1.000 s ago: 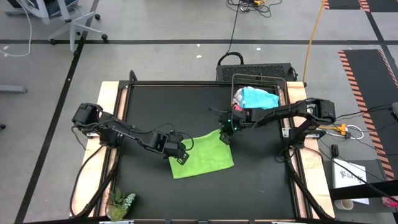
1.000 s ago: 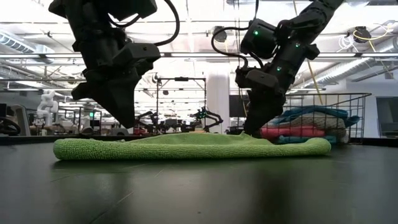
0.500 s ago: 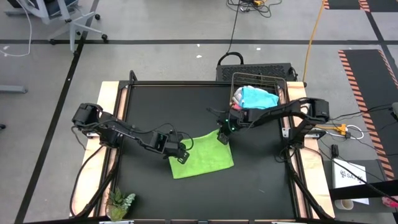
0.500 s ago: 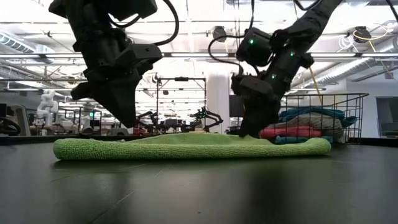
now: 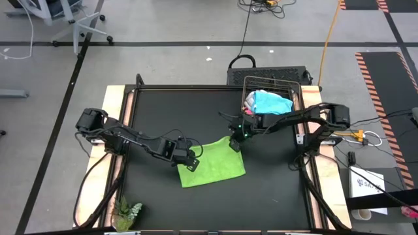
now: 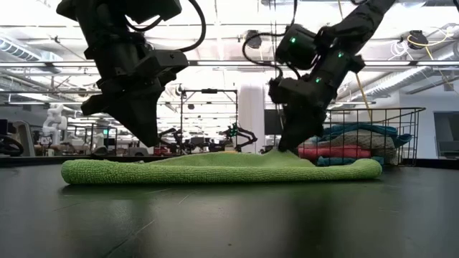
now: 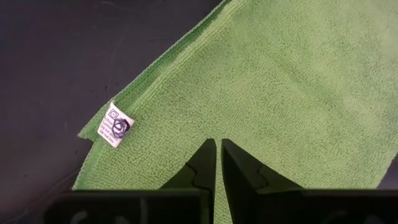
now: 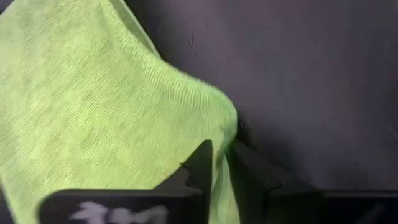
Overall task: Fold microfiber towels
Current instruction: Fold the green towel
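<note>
Black table (image 5: 196, 111), lime green towel (image 5: 215, 166) flat; right gripper (image 5: 235, 144) pinches its corner, left gripper (image 5: 191, 163) closed over the opposite edge.

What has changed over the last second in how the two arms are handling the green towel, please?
The right end effector has closed on the far right corner of the green towel and pinches the cloth, which bunches up slightly there. The left end effector stays shut, tips just above the towel's left part. The towel still lies flat on the table, and the basket of towels is untouched.
</note>
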You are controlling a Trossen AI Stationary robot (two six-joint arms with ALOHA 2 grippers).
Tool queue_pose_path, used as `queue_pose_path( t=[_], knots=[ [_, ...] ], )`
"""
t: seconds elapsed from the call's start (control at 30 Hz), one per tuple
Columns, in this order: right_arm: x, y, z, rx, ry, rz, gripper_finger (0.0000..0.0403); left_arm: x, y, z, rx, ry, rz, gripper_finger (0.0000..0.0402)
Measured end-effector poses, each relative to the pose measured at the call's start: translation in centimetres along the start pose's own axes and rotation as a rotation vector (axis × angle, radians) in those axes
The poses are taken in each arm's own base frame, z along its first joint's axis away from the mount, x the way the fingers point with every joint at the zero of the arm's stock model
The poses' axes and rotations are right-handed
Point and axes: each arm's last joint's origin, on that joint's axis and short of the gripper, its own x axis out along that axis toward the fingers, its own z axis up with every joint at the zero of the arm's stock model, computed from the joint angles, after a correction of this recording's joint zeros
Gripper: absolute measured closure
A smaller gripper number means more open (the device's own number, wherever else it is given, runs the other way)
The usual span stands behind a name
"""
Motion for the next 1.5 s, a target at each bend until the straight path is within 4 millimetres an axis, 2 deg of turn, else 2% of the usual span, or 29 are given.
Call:
queue_pose_path(
  t=[0.1,0.17,0.37,0.7,0.97,1.2,1.33,1.5],
  knots=[
    [-1.2,0.3,-0.1,-0.005,0.006,0.001,0.0390,0.0,0.0,0.0,-0.005,0.000,0.000,0.0376],
    [-1.9,0.4,-0.4,-0.005,0.028,-0.006,0.0398,0.0,0.0,0.0,-0.007,0.000,0.000,0.0376],
    [-2.4,0.2,-2.1,0.002,0.174,-0.092,0.0400,0.0,0.0,0.0,-0.016,0.000,0.000,0.0376],
    [-1.9,0.1,-2.1,-0.035,0.111,-0.121,0.0399,0.0,0.0,0.0,-0.027,0.000,0.000,0.0376],
    [-3.0,1.1,-1.4,-0.099,0.078,-0.142,0.0402,0.0,0.1,0.0,-0.025,-0.021,0.013,0.0376],
    [-3.8,1.3,-2.8,-0.145,0.147,-0.286,0.0402,0.5,0.1,0.1,-0.029,-0.038,0.034,0.0376],
    [-4.3,1.5,-3.6,-0.134,0.203,-0.312,0.0402,0.6,0.2,0.1,-0.029,-0.033,0.037,0.0376],
    [-4.4,1.6,-3.5,-0.140,0.187,-0.310,0.0403,0.6,0.2,0.1,-0.029,-0.033,0.037,0.0376]
  ],
)
